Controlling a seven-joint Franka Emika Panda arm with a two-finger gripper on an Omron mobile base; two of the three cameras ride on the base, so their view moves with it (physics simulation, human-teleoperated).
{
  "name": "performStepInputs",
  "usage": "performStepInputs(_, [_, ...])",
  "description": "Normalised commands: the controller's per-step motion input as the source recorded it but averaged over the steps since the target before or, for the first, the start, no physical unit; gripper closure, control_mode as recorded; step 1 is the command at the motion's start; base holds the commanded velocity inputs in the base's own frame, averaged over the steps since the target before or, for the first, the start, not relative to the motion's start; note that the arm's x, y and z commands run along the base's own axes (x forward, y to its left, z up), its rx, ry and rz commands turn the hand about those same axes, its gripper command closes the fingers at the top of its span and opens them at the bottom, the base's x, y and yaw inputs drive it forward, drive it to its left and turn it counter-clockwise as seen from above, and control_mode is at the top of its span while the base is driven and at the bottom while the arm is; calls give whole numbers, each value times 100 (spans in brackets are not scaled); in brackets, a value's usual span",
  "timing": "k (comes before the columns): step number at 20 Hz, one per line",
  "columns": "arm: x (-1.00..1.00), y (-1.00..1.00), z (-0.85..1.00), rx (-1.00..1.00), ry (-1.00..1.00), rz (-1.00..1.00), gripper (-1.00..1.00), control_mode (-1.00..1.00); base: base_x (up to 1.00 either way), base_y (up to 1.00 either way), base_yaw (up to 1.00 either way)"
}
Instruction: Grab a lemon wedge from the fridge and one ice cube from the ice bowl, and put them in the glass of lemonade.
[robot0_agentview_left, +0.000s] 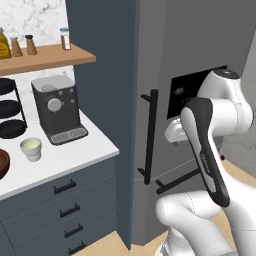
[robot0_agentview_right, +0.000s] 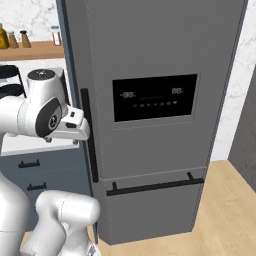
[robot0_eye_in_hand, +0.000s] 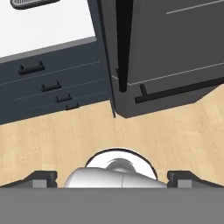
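Light wood floor (robot0_agentview_right: 225, 200); white counter (robot0_agentview_left: 75, 150) over dark blue drawers (robot0_agentview_left: 65, 205); wooden shelf (robot0_agentview_left: 50, 56) at ten o'clock against marble wall (robot0_agentview_left: 35, 20).

arm's folded up tight with the elbow high and the hand pointing straight down toward the floor, and the gripper (robot0_eye_in_hand: 112, 178) is spread all the way open, fingertips (robot0_eye_in_hand: 41, 178) far apart, nothing between them

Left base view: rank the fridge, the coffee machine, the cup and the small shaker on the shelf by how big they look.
1. Fridge, by far the largest.
2. Coffee machine.
3. Cup.
4. Shaker, smallest; it stands farther back than the cup, so this last pair is less certain.
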Motion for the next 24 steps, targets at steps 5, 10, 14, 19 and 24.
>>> performStepInputs(5, [0, 0, 0, 0, 0, 0, -100, 100, -24, 0, 0])
performStepInputs(10, [0, 0, 0, 0, 0, 0, -100, 100, -2, 0, 0])
performStepInputs(14, [-2, 7, 34, -1, -14, 1, -100, -100, -4, 1, 0])
performStepInputs(19, [-16, 0, 99, -10, -32, 2, -100, -100, 0, 0, 0])
performStepInputs(24, [1, 0, 99, -17, -26, 0, -100, -100, 0, 0, 0])
